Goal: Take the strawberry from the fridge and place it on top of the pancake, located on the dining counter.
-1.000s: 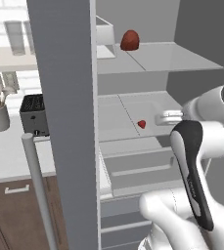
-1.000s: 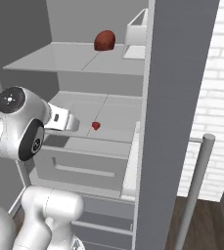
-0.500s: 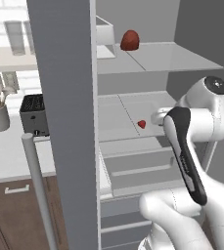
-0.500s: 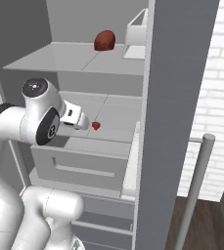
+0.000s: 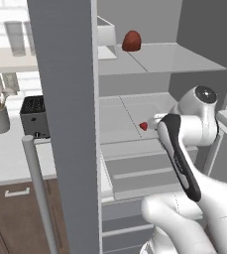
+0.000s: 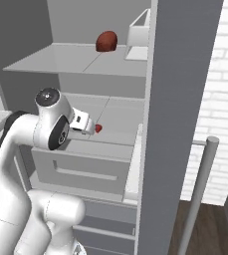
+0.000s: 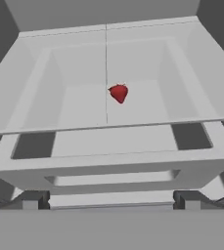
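Observation:
The fridge (image 5: pixel 70 99) stands open. The strawberry (image 5: pixel 143 126) (image 6: pixel 98 128) (image 7: pixel 119 93), a tiny bright red berry, lies on the pale middle shelf (image 7: pixel 79 110) near its centre seam. My gripper (image 7: pixel 111 202) (image 6: pixel 90 128) is level with that shelf's front edge, a short way in front of the berry and not touching it. Its jaws are open with nothing between them. The pancake and the dining counter are out of view.
A dark red dome-shaped lump (image 5: pixel 131 41) (image 6: pixel 106 41) and a white box (image 5: pixel 106 34) sit on the upper shelf. Drawers (image 5: pixel 144 173) lie below the berry's shelf. The open door's bar handles (image 5: pixel 35 188) (image 6: pixel 197 194) flank me. A toaster (image 5: pixel 34 116) stands on the left wall counter.
The arm has moved forward and slightly down toward the fridge shelf, bringing the hand from farther out to just in front of the strawberry. The berry has not moved and the jaws stay open.

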Controlling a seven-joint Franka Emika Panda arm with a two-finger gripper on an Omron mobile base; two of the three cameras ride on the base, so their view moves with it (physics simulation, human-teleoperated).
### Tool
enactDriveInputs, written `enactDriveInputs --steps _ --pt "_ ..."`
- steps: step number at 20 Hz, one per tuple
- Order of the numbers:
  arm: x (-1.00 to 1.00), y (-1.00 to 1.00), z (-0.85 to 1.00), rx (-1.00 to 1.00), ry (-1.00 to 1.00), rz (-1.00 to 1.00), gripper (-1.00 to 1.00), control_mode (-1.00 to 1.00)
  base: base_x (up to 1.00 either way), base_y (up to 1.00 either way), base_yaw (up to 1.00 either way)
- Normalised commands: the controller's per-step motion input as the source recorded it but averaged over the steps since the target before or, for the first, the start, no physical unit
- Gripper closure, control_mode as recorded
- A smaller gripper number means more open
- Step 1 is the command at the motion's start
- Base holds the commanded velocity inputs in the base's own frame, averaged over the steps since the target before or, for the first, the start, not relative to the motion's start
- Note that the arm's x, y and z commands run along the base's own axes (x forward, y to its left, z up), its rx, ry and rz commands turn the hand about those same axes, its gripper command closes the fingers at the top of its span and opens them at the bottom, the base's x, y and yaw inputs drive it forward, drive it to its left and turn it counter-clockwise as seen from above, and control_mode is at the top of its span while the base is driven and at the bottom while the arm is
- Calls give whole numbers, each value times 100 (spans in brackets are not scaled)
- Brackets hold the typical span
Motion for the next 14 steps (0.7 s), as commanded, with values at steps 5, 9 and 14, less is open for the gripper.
enactDriveInputs --steps 5,9,14 --pt "54 -5 -12 0 1 0 -100 -100 0 0 0" --pt "52 -5 -21 0 0 0 -100 -100 0 0 0" --pt "43 -3 -25 0 0 0 -100 -100 0 0 0"
